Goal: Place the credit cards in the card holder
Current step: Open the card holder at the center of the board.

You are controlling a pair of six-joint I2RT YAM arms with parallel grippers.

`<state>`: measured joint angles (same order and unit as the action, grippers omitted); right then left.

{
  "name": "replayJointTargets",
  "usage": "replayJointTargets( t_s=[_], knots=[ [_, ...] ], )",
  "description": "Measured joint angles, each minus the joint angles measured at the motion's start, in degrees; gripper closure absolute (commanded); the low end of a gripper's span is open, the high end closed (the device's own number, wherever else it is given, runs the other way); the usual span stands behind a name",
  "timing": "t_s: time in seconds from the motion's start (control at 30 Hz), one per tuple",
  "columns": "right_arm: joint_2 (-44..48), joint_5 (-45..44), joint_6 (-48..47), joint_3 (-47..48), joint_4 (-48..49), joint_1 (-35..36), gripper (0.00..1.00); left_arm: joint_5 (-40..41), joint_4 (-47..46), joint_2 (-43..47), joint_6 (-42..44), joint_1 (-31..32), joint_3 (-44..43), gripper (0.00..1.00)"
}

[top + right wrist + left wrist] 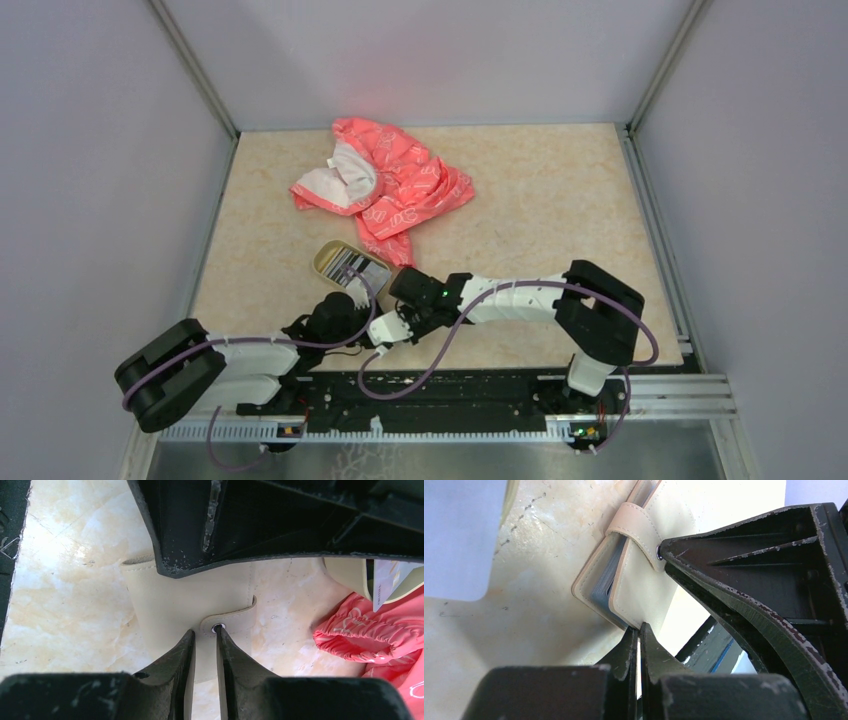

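The card holder (644, 590) is held by the left arm at the near edge of the table (540, 200), left of centre. The left pincer (638, 630) is almost fully closed, nipping the holder's lower corner, with blue-grey lining showing at its open edge. The right pincer (205, 635) is narrowed to a slim gap around the strap, its tips right at the snap. The credit cards (348, 264) lie in the oval dish (325, 256) just beyond the pincers, and the pink cloth (400, 185) is farther back.

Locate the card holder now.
Wrist views show the card holder gripped by the left claw, with the right claw at its snap, near centre, just in front of the oval dish.
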<state>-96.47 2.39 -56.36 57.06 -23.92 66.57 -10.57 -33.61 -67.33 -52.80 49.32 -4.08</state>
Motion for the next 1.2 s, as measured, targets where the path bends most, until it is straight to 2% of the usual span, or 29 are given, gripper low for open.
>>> replayJointTargets(
  t_s=[0.1, 0.57, 0.6, 0.7, 0.77, 0.93, 1.2],
  knots=[
    [0.35, 0.44, 0.55, -0.07, 0.04, -0.42, 1.0, 0.04, -0.52, 0.0, 0.31, 0.02, 0.26, 0.99],
    [1.99, 9.05, 4.15, -1.99, 2.01, -5.01, 1.0, -0.72, -4.44, -2.27, 2.32, 0.07, 0.72, 1.0],
    [2.19, 9.4, 4.28, -2.25, 2.27, -5.31, 0.98, -0.85, -4.81, -2.51, 2.43, 0.07, 0.76, 1.0],
    [3.06, 10.4, 4.98, -3.52, 3.8, -5.99, 0.81, -1.29, -5.92, -3.21, 2.67, 0.07, 0.83, 1.0],
    [3.74, 10.51, 5.09, -4.37, 4.94, -6.1, 0.73, -1.64, -6.49, -3.52, 2.78, 0.07, 0.92, 1.0],
    [6.03, 11.58, 5.07, -6.25, 5.95, -6.36, 0.6, -3.8, -7.98, -4.11, 2.91, 0.26, 1.36, 1.0],
    [7.93, 12.37, 3.87, -7.58, 6.25, -6.29, 0.58, -7.52, -11.58, -6.34, 2.47, 0.57, 1.77, 1.0]
  ],
)
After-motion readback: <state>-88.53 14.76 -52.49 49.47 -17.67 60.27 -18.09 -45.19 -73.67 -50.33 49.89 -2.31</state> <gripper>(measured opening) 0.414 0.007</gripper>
